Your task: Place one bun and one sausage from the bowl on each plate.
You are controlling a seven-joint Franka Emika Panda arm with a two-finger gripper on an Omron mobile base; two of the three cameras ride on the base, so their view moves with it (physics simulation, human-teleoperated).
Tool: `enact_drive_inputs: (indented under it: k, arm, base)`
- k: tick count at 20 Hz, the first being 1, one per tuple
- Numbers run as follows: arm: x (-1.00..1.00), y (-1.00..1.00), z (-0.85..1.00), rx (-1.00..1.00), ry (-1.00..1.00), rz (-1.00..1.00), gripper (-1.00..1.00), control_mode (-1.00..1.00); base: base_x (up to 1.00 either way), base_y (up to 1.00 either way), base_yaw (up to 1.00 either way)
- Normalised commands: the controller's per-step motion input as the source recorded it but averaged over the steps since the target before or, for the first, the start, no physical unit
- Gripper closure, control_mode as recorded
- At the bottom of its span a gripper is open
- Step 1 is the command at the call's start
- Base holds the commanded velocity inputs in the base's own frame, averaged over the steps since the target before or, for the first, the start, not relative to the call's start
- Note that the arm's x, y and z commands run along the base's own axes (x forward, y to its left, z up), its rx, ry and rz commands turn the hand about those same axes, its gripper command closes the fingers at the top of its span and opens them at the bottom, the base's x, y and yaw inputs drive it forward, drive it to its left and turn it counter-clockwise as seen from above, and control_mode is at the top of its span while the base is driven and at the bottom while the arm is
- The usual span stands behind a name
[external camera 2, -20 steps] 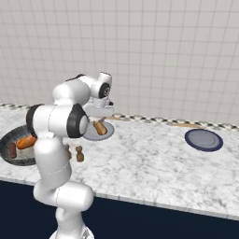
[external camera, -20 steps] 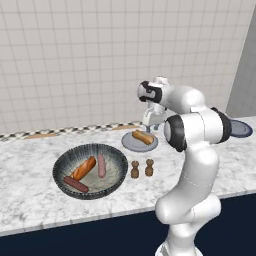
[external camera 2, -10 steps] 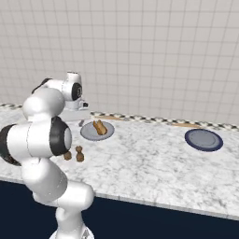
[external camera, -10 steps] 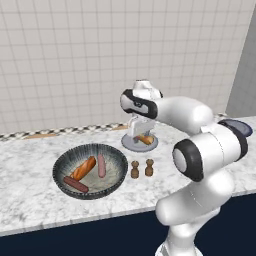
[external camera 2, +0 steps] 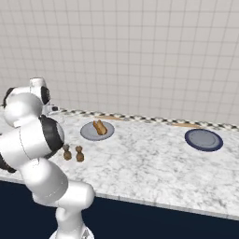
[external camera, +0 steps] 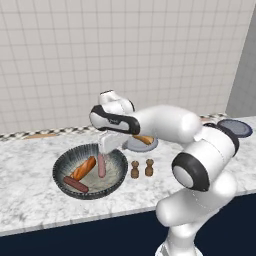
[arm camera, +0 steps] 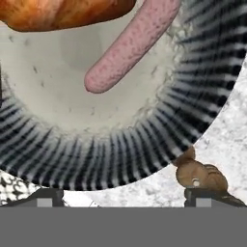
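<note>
Pink sausage [external camera: 101,165], one bun [external camera: 84,168] and dark sausage [external camera: 75,185] lying in the ribbed bowl [external camera: 116,155] on the counter [external camera 2: 154,168]. Other bun [external camera 2: 99,127] on the light plate [external camera 2: 88,133]; blue plate [external camera 2: 203,139] well apart. Gripper [external camera: 108,146] above the bowl's far rim, spread wide, holding nothing.

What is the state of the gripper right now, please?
Gripper: open and empty, hanging over the wide dark grey ribbed bowl, above the pale pink sausage.
</note>
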Motion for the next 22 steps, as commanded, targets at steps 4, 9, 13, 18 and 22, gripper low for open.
enact_drive_inputs:
  k: [4,9,13,18,22]
  arm:
    - [0.04,1.0,-0.24,-0.06,0.01,-0.02,-1.0,-1.0]
    - [0.39,0.59,-0.75,0.0,0.04,-0.23,-1.0,-1.0]
    - [0.26,0.02,-0.45,0.0,0.01,-0.36,-1.0,-1.0]
    - [0.25,0.1,-0.51,-0.06,0.0,-0.28,-1.0,-1.0]
    - [-0.04,-0.15,-0.22,-0.03,-0.07,-0.16,-1.0,-1.0]
  base:
    - [0.0,0.0,0.0]
    - [0.0,0.0,0.0]
    - [0.0,0.0,0.0]
    - [0.0,0.0,0.0]
    - [0.0,0.0,0.0]
